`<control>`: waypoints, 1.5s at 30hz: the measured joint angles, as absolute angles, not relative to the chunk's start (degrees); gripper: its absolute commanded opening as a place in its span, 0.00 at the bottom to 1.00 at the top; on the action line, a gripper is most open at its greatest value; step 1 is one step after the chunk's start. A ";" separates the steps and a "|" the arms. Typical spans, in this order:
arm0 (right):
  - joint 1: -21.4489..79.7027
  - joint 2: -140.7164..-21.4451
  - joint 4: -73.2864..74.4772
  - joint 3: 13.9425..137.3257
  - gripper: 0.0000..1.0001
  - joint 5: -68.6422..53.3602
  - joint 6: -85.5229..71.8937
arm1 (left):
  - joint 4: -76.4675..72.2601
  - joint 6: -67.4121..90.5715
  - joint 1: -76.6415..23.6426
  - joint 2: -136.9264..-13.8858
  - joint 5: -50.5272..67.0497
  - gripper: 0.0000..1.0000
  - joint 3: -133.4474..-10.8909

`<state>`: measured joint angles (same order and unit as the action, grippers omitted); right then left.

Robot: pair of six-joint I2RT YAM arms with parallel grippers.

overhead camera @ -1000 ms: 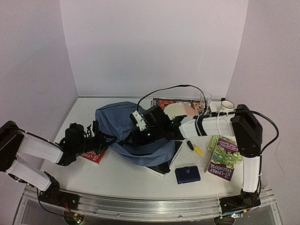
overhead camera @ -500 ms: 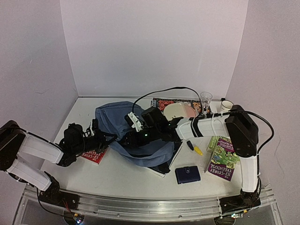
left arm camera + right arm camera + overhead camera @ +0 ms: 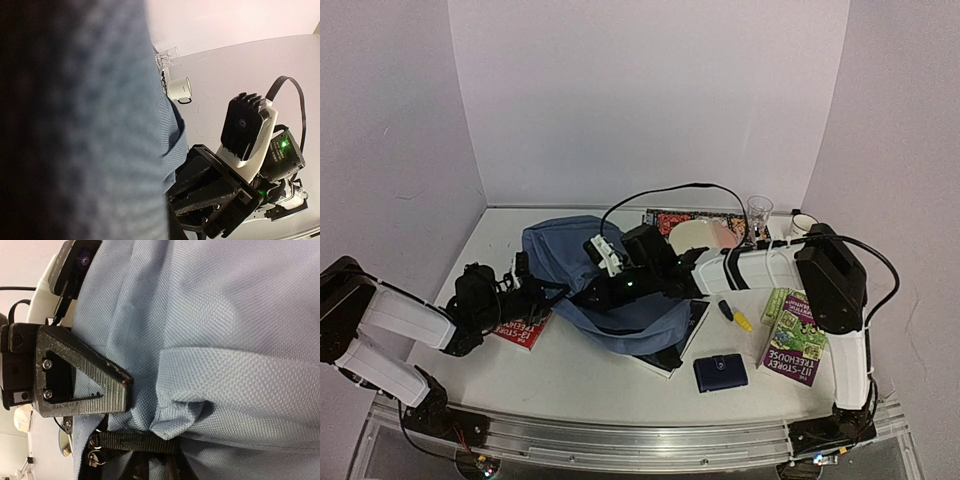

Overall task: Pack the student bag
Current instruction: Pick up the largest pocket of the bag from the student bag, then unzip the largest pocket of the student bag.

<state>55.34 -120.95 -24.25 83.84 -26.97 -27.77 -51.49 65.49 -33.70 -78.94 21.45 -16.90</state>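
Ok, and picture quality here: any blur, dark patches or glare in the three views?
Top external: evenly lit and sharp, mild lilac cast, no glare on the student bag. Left wrist: bag fabric right against the lens, blurred and near black at the left edge; the table behind is sharp. Right wrist: bright, the bag's weave crisp, shadowed around the black strap at the bottom.

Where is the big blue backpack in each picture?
Top external: the student bag lies just left of the picture's middle.
Left wrist: it is the blurry blue cloth filling the left half.
Right wrist: its blue cloth fills nearly the whole picture.
Shared landmark: the white cup, far right at the back in the top view and upper middle beside the bag in the left wrist view; it is not clear in the right wrist view.
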 measured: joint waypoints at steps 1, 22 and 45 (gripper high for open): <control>55.31 -120.91 -24.70 83.62 0.00 -27.04 -27.83 | -51.60 65.49 -33.71 -78.94 21.30 0.00 -16.73; 55.76 -107.21 -26.68 69.58 0.00 -28.00 -22.61 | -53.41 64.19 -30.26 -78.78 20.84 0.02 -14.52; 54.35 -89.62 -10.15 60.03 0.00 -4.76 -14.74 | -27.87 41.50 -21.70 -78.07 23.05 0.09 -25.23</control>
